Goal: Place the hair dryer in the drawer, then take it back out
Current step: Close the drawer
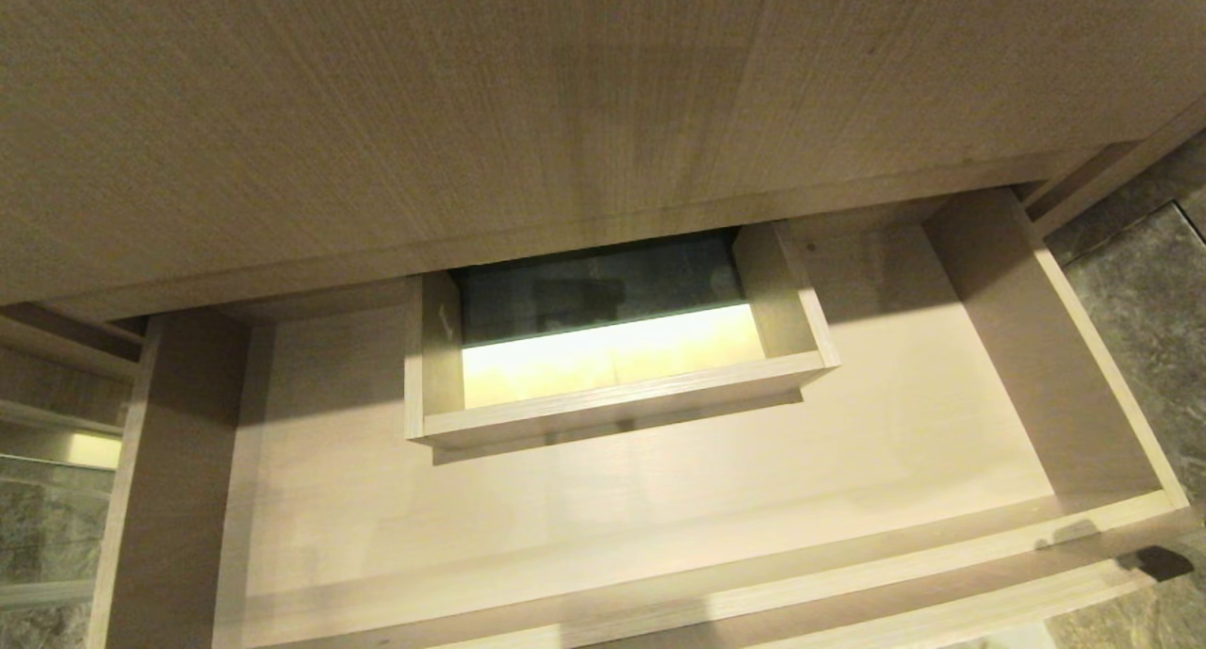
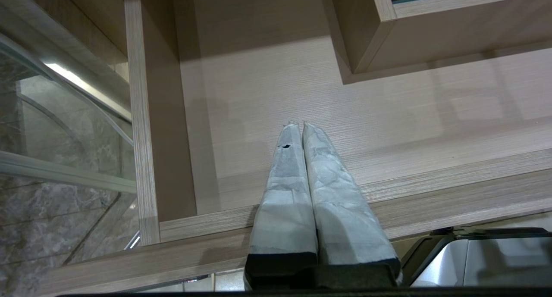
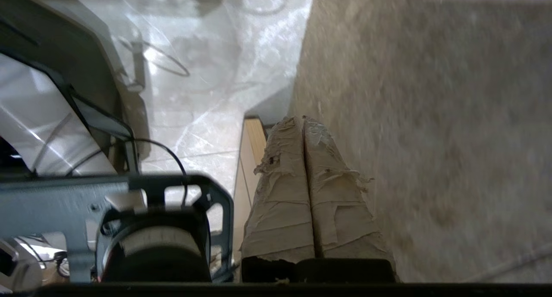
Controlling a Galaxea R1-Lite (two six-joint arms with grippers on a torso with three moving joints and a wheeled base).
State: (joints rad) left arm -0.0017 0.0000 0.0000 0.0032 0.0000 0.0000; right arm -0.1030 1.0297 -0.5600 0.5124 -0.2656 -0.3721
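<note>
Head view: the drawer is seen pulled fully out beneath the panel, with its boxed cut-out at the middle of the back. Nothing lies on its floor. The hair dryer is not shown in any of the 3 views, so its place cannot be told; it is not in the drawer and not in either claw.

The left gripper is held above the drawer's left front corner, its taped fingers clenched together on nothing. The right gripper is likewise pressed closed and empty, pointed along a beige speckled surface, beside a glossy floor and part of the robot's own frame; it is outside the head view.

The step in hand is judged to be the push to close the empty drawer by the right arm, so the task is nearly done. For that to be done well, the fingers should be kept shut as the drawer is met, and its front should be pushed squarely rather than at 1 corner, which would skew it. On the way in, the drawer's front edge should be cleared by the left gripper.
</note>
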